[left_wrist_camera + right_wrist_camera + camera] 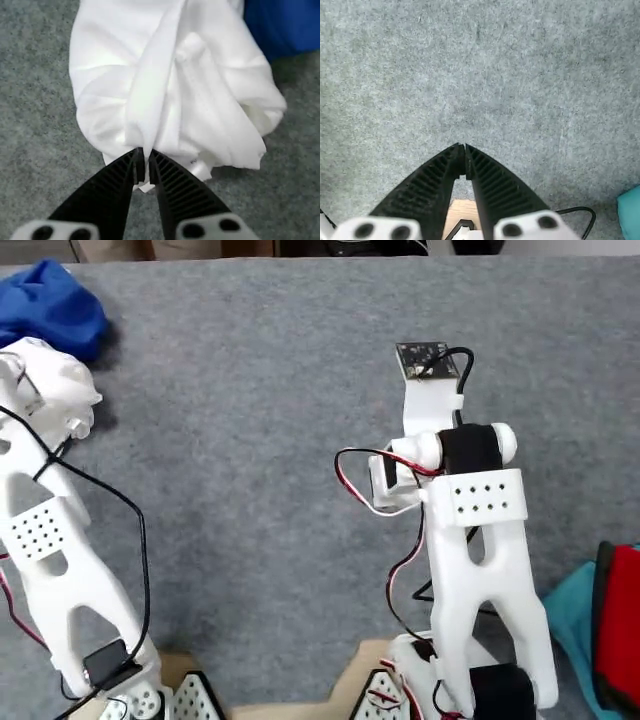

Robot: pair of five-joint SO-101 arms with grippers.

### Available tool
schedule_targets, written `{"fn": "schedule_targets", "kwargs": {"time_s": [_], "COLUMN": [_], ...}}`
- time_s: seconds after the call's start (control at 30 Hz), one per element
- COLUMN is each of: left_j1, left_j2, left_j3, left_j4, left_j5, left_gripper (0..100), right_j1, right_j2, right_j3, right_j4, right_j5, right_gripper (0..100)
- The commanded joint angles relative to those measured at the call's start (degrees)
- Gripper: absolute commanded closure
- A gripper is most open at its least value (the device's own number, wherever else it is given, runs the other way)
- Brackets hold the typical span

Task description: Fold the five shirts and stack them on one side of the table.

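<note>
A white shirt (170,90) lies bunched on the grey felt, with my left gripper (142,161) shut on a fold at its near edge. In the high view the same white shirt (55,380) sits at the far left under the left arm's wrist. A blue shirt (48,305) is crumpled at the table's back left corner, just behind the white one, and the blue shirt (285,25) touches the white cloth. My right gripper (464,156) is shut and holds nothing, hovering over bare felt near the table's middle.
A teal shirt (575,625) and a red shirt (622,615) lie piled at the right front edge beside the right arm's base. Grey felt (250,390) covers the table between the two arms. Cables (120,505) trail from both arms.
</note>
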Motion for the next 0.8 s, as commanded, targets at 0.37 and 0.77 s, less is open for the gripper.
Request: {"fn": "schedule_targets", "kwargs": {"time_s": [0.37,0.77], "left_j1": [10.5,34.1], "left_j2": [-25.6,-56.9], "left_j3": [9.6,35.9], "left_j4": [3.8,3.7], "left_j5": [0.4,0.4], "left_gripper": [98,98], "right_j1": [-0.4,7.3], "right_j2": [-0.2,-0.2], "right_j3": [-2.3,-3.0], "right_j4": [0.4,0.4], "right_j5": [-0.3,1.8], "right_gripper": [99.3,99.3]}}
